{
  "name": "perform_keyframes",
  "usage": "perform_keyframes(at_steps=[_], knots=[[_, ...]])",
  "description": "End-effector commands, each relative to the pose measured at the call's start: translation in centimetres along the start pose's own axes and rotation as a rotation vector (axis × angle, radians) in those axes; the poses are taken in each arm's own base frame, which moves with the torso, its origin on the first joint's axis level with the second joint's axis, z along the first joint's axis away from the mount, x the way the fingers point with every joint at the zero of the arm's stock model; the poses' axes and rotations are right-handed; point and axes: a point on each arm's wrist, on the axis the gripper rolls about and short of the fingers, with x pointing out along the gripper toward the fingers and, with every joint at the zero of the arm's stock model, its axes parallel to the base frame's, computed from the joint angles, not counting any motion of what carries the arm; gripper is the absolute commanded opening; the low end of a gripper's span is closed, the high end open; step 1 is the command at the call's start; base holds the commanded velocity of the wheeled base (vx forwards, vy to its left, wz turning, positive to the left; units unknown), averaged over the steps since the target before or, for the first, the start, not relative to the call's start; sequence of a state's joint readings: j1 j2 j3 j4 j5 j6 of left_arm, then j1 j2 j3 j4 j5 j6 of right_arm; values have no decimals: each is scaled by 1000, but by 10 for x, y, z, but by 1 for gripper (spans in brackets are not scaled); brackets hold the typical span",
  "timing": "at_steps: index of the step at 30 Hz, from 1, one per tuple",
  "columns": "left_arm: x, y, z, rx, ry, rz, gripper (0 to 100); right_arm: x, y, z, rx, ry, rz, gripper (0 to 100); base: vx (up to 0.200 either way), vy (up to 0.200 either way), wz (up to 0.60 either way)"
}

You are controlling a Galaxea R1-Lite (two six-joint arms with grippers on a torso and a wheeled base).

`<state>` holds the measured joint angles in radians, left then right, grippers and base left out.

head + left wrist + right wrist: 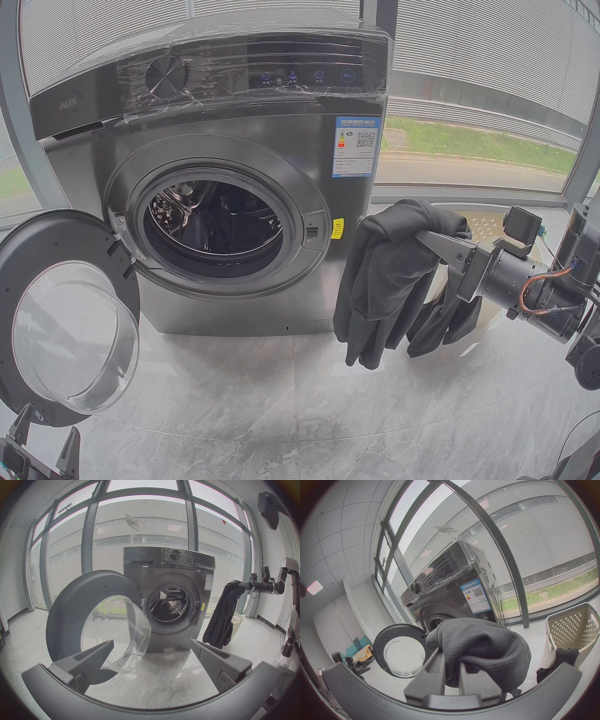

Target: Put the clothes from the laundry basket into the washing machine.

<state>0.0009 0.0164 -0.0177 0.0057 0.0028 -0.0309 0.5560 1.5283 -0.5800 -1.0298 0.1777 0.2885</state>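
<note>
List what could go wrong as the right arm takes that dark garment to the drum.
1. The dark garment hangs far below the right gripper. Its tails may catch on the lower rim of the washing machine opening and drape outside the drum.
2. The gripper seems to pinch only a fold near the top, so the cloth could slip off onto the floor.

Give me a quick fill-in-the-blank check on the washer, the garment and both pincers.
The washer door is ____.
The right pincer holds the garment to the washer's ____.
The left pincer, jaws apart, holds ____.
Missing words: open; right; nothing.
</note>
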Motion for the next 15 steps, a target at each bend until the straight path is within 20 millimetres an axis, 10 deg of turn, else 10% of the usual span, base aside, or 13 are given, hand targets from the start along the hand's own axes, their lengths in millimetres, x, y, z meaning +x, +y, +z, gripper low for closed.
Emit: perform_keyframes(at_steps=[1, 15], knots=[[0, 0, -5, -1, 0, 1, 100, 0, 1, -2, 1, 7, 2, 0, 0, 0, 0], [0, 0, -5, -9, 0, 3, 100, -2, 0, -5, -10, 0, -72, 0, 0, 57, 0]])
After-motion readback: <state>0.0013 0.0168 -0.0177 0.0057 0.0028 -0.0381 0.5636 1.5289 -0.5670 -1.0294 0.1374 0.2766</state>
